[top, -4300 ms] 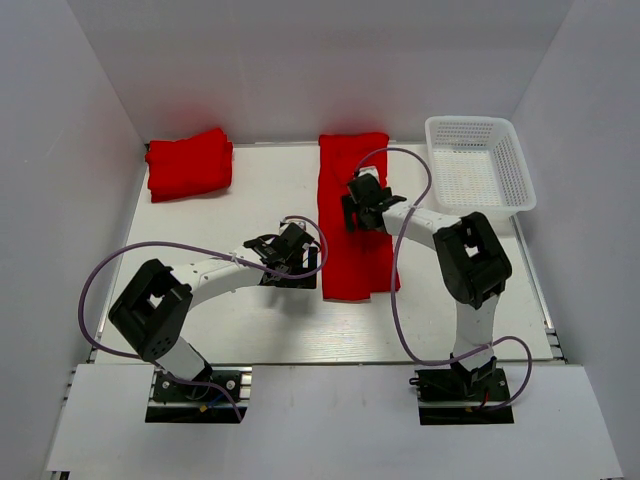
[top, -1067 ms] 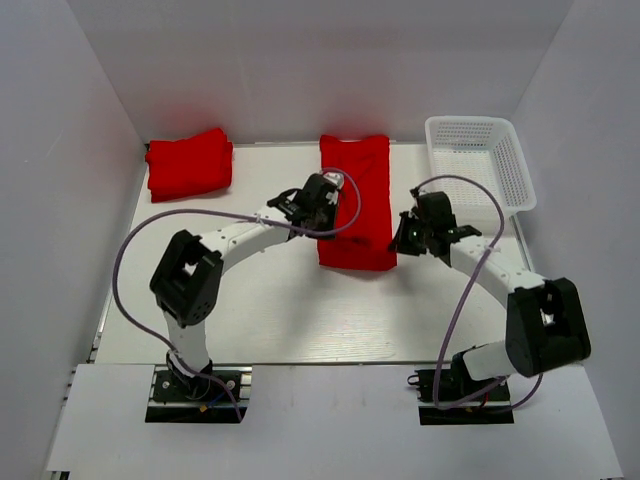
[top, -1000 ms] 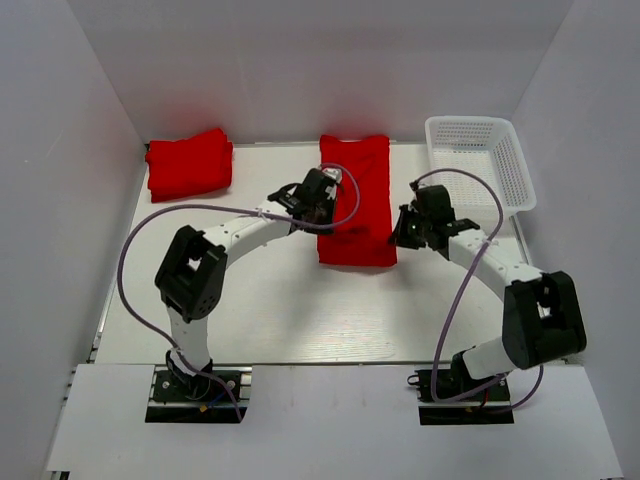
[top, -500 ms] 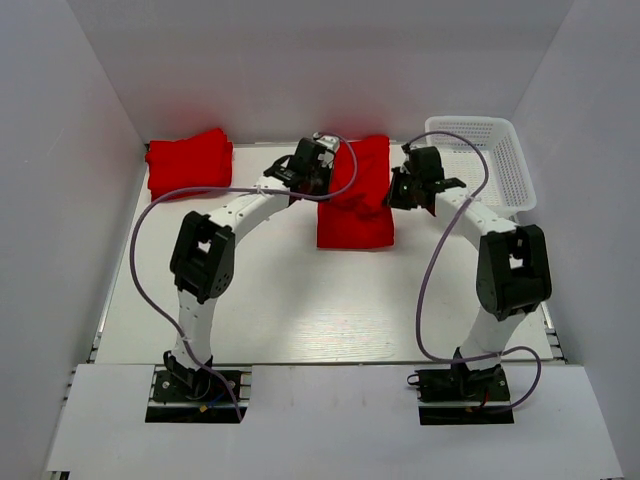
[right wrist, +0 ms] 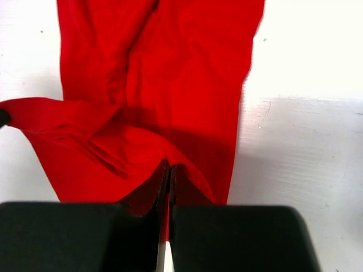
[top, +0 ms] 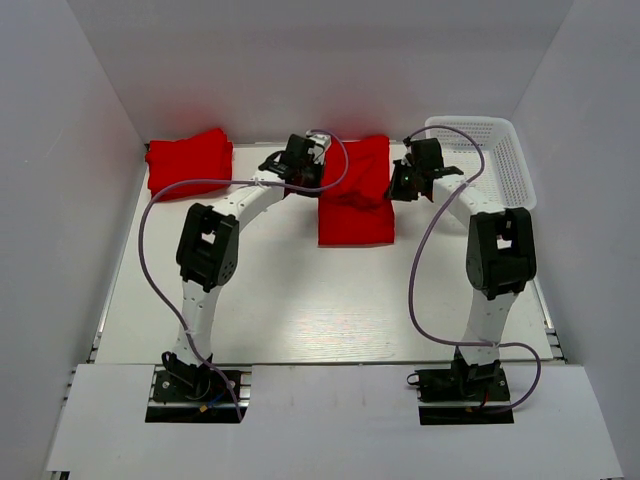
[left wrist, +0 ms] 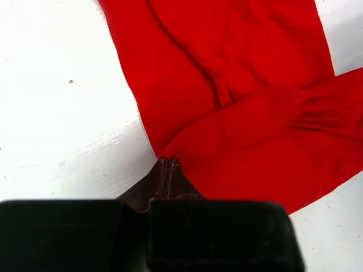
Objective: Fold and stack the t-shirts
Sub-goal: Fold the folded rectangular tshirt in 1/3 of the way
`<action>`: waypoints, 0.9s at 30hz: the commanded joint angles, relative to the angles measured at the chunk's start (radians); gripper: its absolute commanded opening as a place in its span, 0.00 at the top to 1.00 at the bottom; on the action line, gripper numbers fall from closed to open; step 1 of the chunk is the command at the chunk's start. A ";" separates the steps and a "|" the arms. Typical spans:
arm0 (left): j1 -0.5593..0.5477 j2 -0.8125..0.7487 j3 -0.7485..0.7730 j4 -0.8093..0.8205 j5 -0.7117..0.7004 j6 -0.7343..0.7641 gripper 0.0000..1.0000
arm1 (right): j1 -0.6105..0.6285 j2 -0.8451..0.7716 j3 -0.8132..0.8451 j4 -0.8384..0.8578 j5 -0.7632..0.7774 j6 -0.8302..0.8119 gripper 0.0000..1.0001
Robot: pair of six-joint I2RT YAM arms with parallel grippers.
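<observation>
Gripping near hem of t-shirt (top: 356, 215) w/ L gripper (left wrist: 168, 165) & R gripper (right wrist: 169, 170), jaws pinched tight on cloth. Holding hem up over far half, prob. to fold near third in. Lying far centre, betw. folded stack (top: 188, 163) & basket (top: 516, 150).

You see the whole tabletop (top: 280, 300) from high above its near edge; both wrist views look closely down on one t-shirt (right wrist: 187, 68).

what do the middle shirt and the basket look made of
The shirt looks like soft matte red cloth, perhaps knit cotton: it drapes and creases in loose folds. The basket looks like white plastic: stiff, thin walls moulded in a regular open mesh.
</observation>
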 commanded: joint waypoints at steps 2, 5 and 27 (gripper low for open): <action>0.014 -0.004 0.033 0.024 0.076 0.048 1.00 | -0.016 0.028 0.058 -0.006 -0.032 -0.010 1.00; 0.014 0.030 0.045 0.024 0.094 0.048 1.00 | -0.024 0.057 0.075 -0.003 -0.046 0.002 1.00; 0.144 0.096 0.209 0.187 -0.016 -0.179 0.00 | -0.071 0.287 0.390 0.265 -0.129 0.247 0.10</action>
